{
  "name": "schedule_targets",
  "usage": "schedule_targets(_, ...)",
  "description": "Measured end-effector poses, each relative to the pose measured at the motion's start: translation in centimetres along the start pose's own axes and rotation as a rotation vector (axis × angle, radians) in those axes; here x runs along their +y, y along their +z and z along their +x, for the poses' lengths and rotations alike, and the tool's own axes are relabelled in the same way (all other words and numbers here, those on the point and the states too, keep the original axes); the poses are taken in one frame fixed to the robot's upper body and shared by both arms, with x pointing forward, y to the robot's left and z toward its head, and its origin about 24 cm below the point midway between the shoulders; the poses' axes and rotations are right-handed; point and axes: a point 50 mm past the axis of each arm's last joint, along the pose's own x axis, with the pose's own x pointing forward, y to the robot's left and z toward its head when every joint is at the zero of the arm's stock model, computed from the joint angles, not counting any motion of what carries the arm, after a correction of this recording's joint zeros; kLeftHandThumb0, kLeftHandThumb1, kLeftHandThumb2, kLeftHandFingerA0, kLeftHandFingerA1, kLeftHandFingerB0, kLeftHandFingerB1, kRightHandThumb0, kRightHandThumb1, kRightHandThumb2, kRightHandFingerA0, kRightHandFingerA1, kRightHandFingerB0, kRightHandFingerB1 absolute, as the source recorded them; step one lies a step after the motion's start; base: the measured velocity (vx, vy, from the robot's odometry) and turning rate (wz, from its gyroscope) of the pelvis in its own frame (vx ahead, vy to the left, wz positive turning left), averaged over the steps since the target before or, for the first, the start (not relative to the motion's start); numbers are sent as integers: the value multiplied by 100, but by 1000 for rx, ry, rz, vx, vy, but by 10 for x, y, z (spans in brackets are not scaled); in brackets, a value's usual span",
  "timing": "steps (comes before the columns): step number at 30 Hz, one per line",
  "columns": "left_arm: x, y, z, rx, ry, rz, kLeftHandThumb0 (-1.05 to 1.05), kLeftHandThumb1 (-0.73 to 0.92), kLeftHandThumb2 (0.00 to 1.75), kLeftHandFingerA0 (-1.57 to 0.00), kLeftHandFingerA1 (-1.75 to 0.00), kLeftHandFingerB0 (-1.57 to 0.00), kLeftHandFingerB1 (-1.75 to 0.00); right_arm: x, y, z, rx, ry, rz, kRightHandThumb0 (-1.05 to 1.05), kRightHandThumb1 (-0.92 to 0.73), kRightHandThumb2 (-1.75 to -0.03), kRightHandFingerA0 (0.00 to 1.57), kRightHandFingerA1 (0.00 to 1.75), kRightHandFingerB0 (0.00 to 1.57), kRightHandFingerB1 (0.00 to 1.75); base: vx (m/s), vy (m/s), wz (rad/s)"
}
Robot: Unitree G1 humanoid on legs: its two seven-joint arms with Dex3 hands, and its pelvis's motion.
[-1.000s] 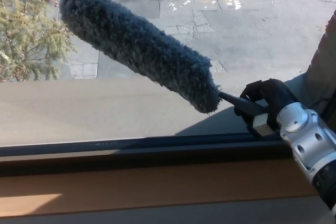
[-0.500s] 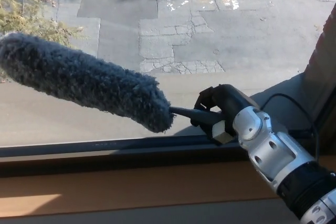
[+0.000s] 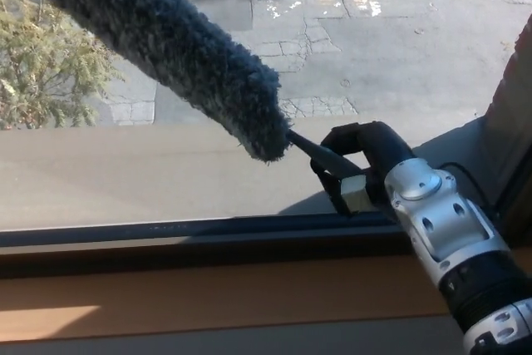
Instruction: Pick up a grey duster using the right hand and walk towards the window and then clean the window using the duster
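Observation:
The grey fluffy duster [image 3: 170, 47] slants from the top left corner down to the middle of the head view, lying against the window glass [image 3: 374, 47]. Its thin black handle [image 3: 312, 149] runs into my right hand [image 3: 357, 164], which is shut on it just above the window's lower frame. The silver wrist and black forearm [image 3: 453, 247] come in from the lower right. The duster's far tip is cut off by the picture's top edge. My left hand does not show.
A dark window frame rail [image 3: 191, 234] and a wooden sill [image 3: 216, 293] run across below the glass. A dark side frame [image 3: 511, 114] rises at the right. Outside lie paved ground and a green bush [image 3: 46, 72].
The duster has swung upward: its head, nearly level at the left half a second ago, now points steeply to the top left. My right hand has shifted slightly right and up.

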Motion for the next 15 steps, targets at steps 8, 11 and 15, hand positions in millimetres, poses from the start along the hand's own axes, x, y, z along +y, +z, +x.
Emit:
schedule_targets(8, 1, -2, -5, -35, -9, 4, 4, 65, 97, -85, -111, -79, -88, -27, -10, 2, 72, -56, 275, -38, -76, -103, 113, 175, 81, 175, 0, 0, 0)
schedule_targets(11, 3, -3, -5, -31, -8, 3, 5, 63, 98, -87, -111, -79, -86, -32, -10, 2, 83, -64, 331, -37, -72, -104, 115, 175, 84, 173, 0, 0, 0)
schedule_targets(15, 3, -6, -4, -7, -2, -2, 8, 63, 94, -87, -109, -80, -84, -37, -13, 1, 109, -84, 407, -31, -73, -101, 114, 175, 80, 175, 0, 0, 0)
